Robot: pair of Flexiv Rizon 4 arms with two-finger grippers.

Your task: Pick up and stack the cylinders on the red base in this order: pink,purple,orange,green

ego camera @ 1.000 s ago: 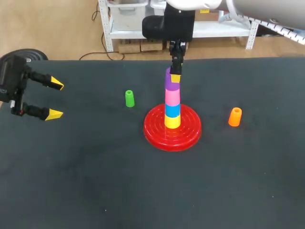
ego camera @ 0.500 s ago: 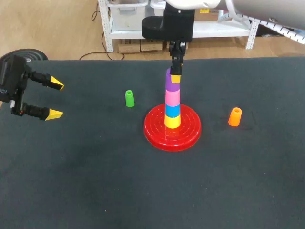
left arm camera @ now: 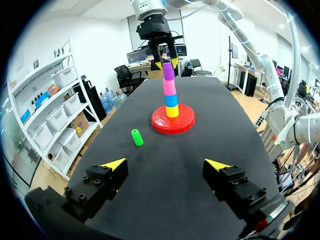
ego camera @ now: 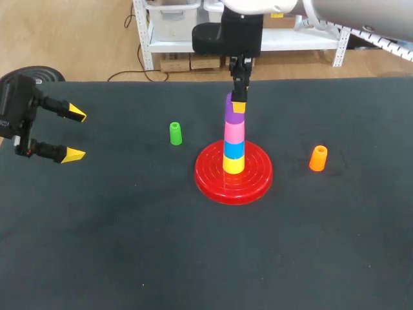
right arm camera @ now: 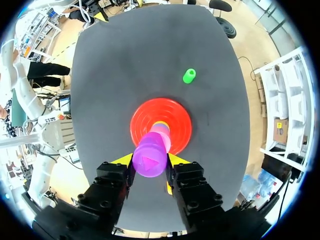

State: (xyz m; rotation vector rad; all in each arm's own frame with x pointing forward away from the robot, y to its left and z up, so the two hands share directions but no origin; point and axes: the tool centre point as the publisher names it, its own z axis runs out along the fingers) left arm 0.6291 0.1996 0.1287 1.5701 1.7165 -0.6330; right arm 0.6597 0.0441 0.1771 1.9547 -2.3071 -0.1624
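Nearest you, the table (ego camera: 129, 258) is a dark, flat mat; dull & a bit rough-looking. Your left tool (ego camera: 75, 134) hangs over the table's left side; it's wide open w/ nothing in it, well apart from all the pieces.

Next is the red base (ego camera: 213, 182); a round, shiny plastic plate w/ ring-shaped ridges. On its middle stands a thin tower: yellow cylinder (ego camera: 233, 165) at the bottom, then blue cylinder (ego camera: 233, 149), pink cylinder (ego camera: 233, 132), & purple cylinder (ego camera: 231, 117) on top; all short, round, smooth hard plastic.

The orange cylinder (ego camera: 318, 158) stands on the table right of the base; the green cylinder (ego camera: 175, 133) stands left of it & a bit farther back; both are upright & apart from the base.

Farthest back, your right tool (right arm camera: 147, 161) hangs straight over the tower; it's closed on the purple cylinder, one finger each side. Purple looks to sit on pink; I can't tell if it's pushed all the way down.

What could go wrong, I think: the tower is tall & thin, so a small bump tips it; if you open the tool while purple sits crooked, it may slide off; if a finger drags on the slick plastic as you lift, it may pull purple up or knock the lot over. So open fully, then go straight up.
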